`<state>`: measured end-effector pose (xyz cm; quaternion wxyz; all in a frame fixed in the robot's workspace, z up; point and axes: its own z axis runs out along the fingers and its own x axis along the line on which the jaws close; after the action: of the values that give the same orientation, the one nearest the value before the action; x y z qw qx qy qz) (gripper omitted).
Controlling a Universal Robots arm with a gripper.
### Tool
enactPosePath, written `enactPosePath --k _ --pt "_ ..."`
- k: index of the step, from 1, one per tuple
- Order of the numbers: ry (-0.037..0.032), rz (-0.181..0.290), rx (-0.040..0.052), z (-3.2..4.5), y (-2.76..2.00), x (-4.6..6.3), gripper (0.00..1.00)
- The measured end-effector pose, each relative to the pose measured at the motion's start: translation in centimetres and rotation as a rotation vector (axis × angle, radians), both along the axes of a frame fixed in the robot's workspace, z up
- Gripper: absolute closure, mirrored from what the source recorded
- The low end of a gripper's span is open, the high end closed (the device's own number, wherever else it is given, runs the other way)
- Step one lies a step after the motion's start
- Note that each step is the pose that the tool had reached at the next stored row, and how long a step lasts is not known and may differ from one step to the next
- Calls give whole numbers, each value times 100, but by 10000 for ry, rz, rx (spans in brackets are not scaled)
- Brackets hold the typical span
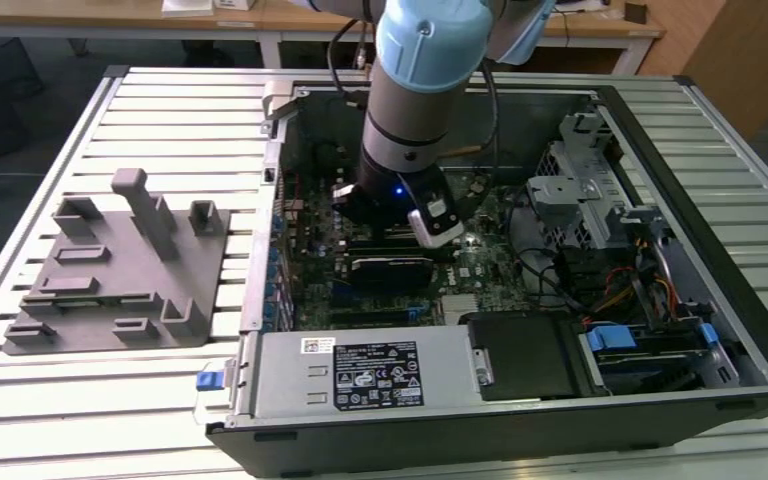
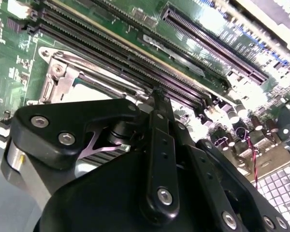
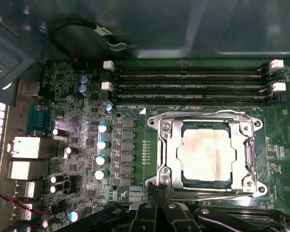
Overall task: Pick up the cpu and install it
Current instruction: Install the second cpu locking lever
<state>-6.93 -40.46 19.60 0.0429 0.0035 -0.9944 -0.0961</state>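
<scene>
In the first wrist view the gripper [image 3: 157, 193] shows as black linkage at the picture's edge, its fingertips meeting in a narrow point just beside the metal frame of the socket [image 3: 206, 152]. The jaws look drawn together with nothing between them. The second wrist view gives the same reading: the gripper [image 2: 157, 94] tapers to a closed tip above the board, nothing pinched in it.

Just past the tips lies the cpu [image 3: 206, 154], its pale silver top flat and square inside the socket frame, dark rim showing evenly on all sides. It seems seated, not tilted (the frame around it stands clear of the chip's top).

Beyond the socket run the long dark memory slots [image 3: 188, 79], and further off the motherboard [image 3: 130, 145] meets the wall of the computer case [image 1: 491, 400]. In the exterior view the arm reaches down into the open case, which rests on the slatted table [image 1: 91, 400] with a grey fixture plate [image 1: 117, 290] on the exterior view's left.

My judgement: the placing step looks done, and the work stands at release or checking. Any further move here calls for a straight lift clear of the socket frame, without brushing the chip.
</scene>
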Motion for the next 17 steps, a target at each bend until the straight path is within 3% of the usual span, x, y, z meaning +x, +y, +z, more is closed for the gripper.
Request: enactPosePath --k 2,6,12,17 --pt "-5 1 85 -2 2 -3 89" --pt "-14 0 131 8 -1 -4 89" --pt "-58 6 234 13 -74 -16 89" --pt "-70 6 385 13 -112 -17 89"
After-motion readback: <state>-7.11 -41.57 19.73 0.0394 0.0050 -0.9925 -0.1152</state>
